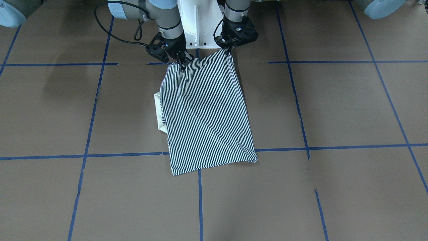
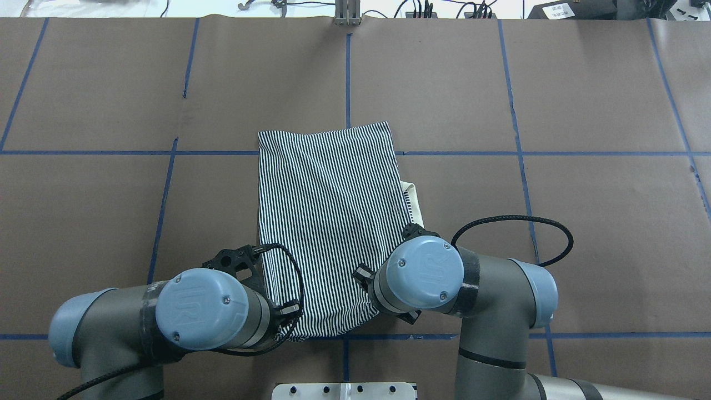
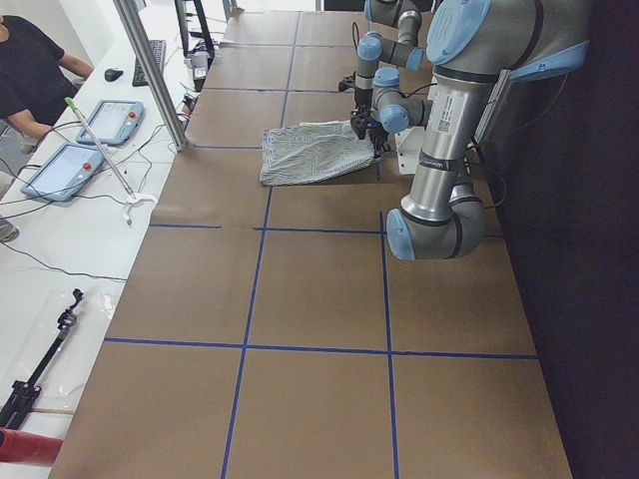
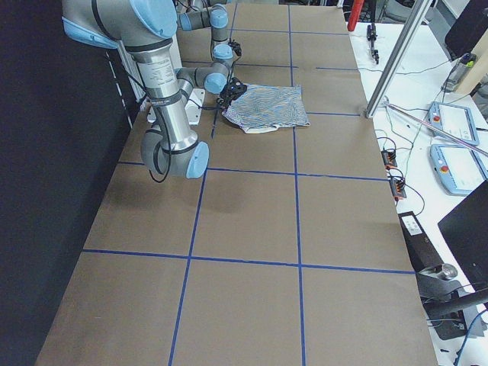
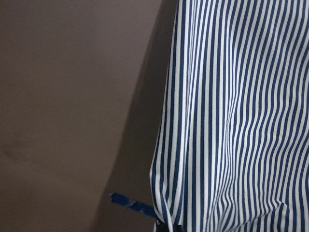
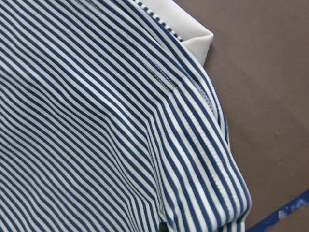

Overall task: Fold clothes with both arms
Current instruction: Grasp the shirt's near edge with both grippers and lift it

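Folding seems midway: the left tool [image 1: 229, 51] and right tool [image 1: 183, 64] each clamp a near corner of the striped shirt [image 1: 207, 113], which lies narrowed on the bench [image 1: 334, 107] before the robot, so next both should carry that edge forward evenly.

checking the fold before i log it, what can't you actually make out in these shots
1. Buttons and chest logo of the polo shirt: seen in no view; the folded cloth shows only stripes and a strip of cream collar.
2. Overhead view: fingers of the left gripper and right gripper, hidden under the arms' blue caps.
3. Wrist views: fingers cut off at the bottom edge; cloth fills only part of each.
4. Side views: both grips too small to judge.
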{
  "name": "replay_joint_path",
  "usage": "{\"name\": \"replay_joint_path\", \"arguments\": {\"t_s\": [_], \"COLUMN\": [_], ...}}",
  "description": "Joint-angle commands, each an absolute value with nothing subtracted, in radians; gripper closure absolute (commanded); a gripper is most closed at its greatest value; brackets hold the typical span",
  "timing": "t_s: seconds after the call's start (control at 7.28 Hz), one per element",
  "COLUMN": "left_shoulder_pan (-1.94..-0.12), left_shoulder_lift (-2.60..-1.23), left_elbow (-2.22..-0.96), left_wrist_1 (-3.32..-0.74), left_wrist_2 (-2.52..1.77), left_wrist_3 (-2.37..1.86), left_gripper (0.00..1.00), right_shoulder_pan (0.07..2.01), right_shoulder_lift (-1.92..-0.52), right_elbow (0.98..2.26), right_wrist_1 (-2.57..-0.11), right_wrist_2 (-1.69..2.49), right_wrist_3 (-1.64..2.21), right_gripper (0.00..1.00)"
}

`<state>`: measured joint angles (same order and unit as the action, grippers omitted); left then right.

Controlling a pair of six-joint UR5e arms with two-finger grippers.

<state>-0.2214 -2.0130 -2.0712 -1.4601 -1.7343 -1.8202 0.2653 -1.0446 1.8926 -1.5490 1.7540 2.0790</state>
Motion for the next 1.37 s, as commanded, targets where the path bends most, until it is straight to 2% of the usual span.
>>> {"name": "replay_joint_path", "arguments": {"t_s": [0.0,0.55,0.82,1.24], "left_shoulder_pan": [-0.242,-0.385,-0.391,-0.461], "left_shoulder_lift": [-2.006,-2.036,-2.036,-2.043], "left_elbow": [-2.068,-2.040,-1.955,-1.916], "left_wrist_1": [-1.456,-1.511,-1.604,-1.638], "left_wrist_2": [-1.732,-1.740,-1.740,-1.740], "left_wrist_3": [-1.818,-1.778,-1.837,-1.833], "left_gripper": [1.00,1.00,1.00,1.00], "right_shoulder_pan": [0.256,0.380,0.414,0.451], "right_shoulder_lift": [-1.036,-1.014,-0.959,-0.944], "right_elbow": [1.893,1.858,1.723,1.663], "right_wrist_1": [-1.534,-1.453,-1.352,-1.252], "right_wrist_2": [1.741,1.706,1.694,1.654], "right_wrist_3": [2.071,1.916,1.885,1.829], "right_gripper": [1.00,1.00,1.00,1.00]}}
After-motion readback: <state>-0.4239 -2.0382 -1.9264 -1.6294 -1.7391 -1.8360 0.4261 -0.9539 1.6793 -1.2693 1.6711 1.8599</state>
